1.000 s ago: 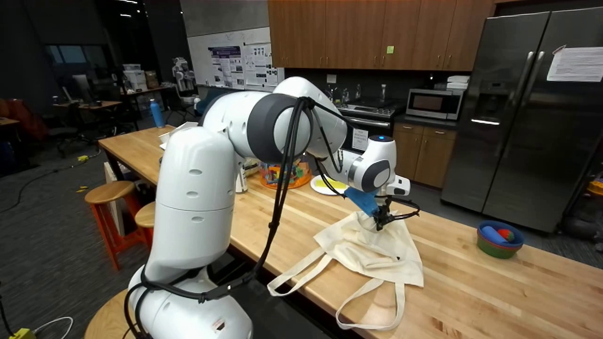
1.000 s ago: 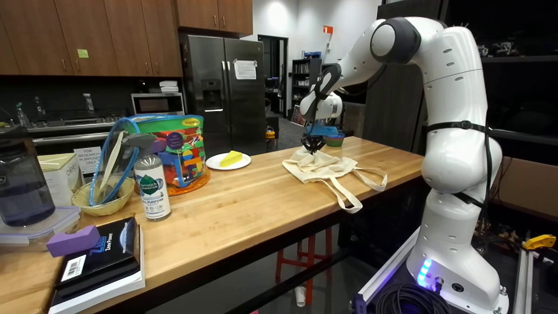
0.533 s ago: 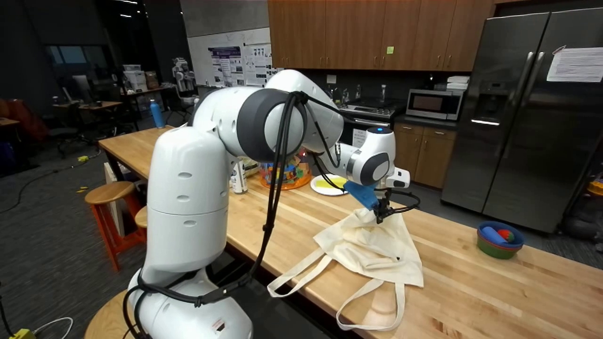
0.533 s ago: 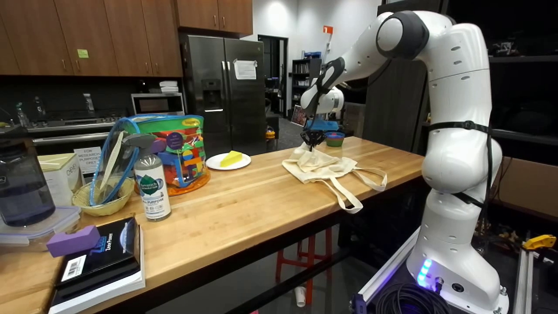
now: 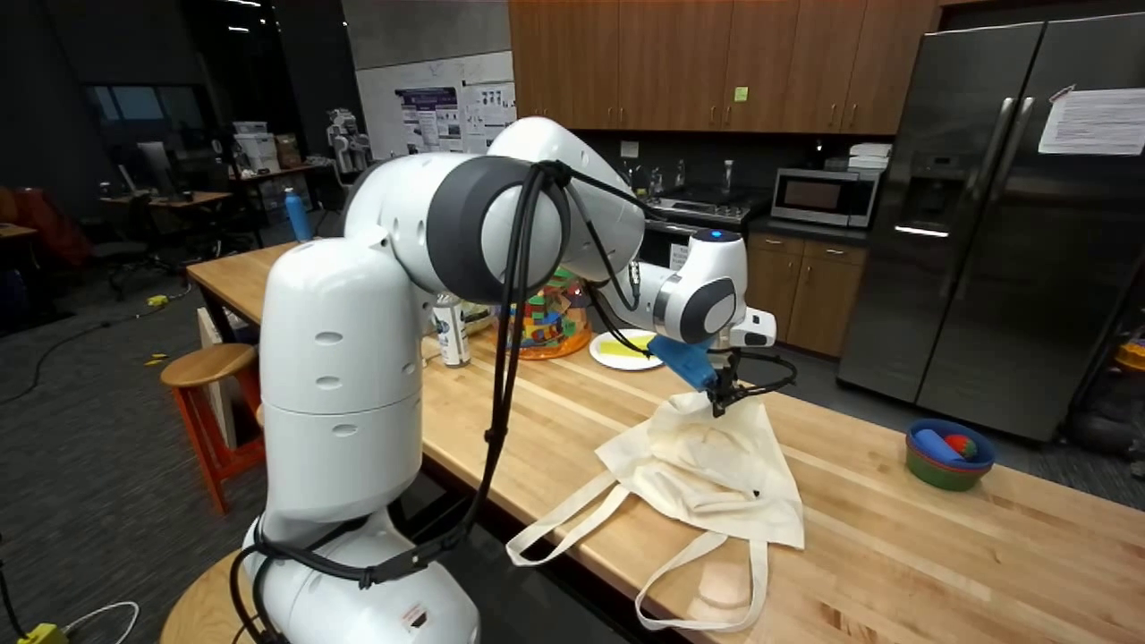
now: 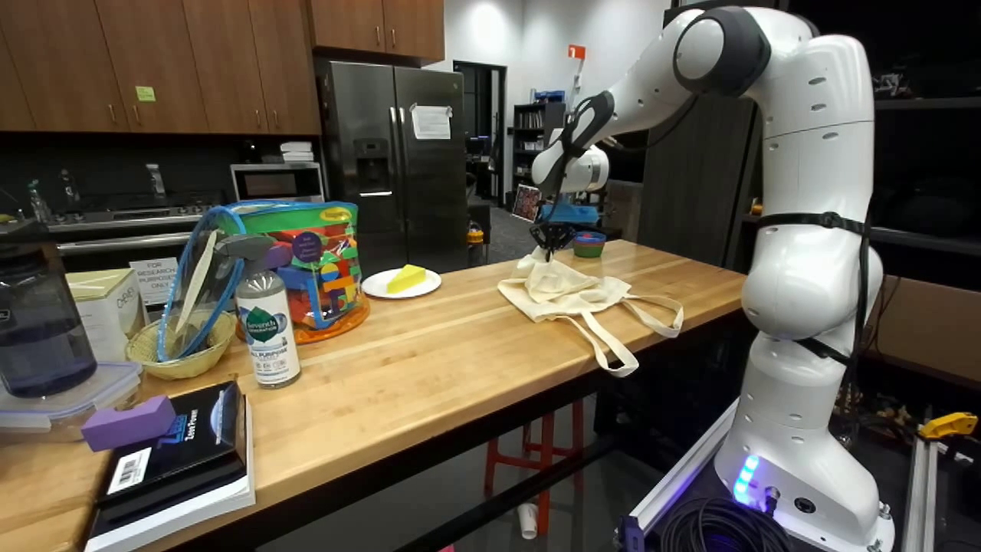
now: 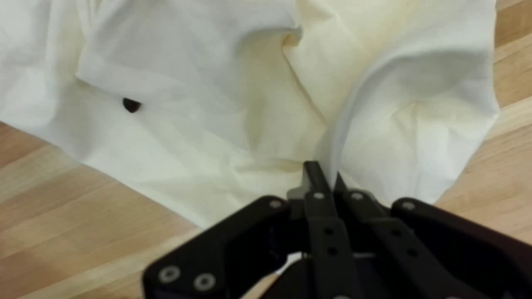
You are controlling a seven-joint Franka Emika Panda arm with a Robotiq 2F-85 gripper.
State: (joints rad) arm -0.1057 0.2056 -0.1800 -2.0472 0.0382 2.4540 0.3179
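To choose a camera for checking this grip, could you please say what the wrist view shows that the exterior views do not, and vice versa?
Only the wrist view: a cloth fold pinched in the claw, close up.
Only the exterior views: stacked bowls, a white plate with a yellow wedge, and a spray bottle.
Shared by both: the cream bag, the claw and the wooden tabletop.
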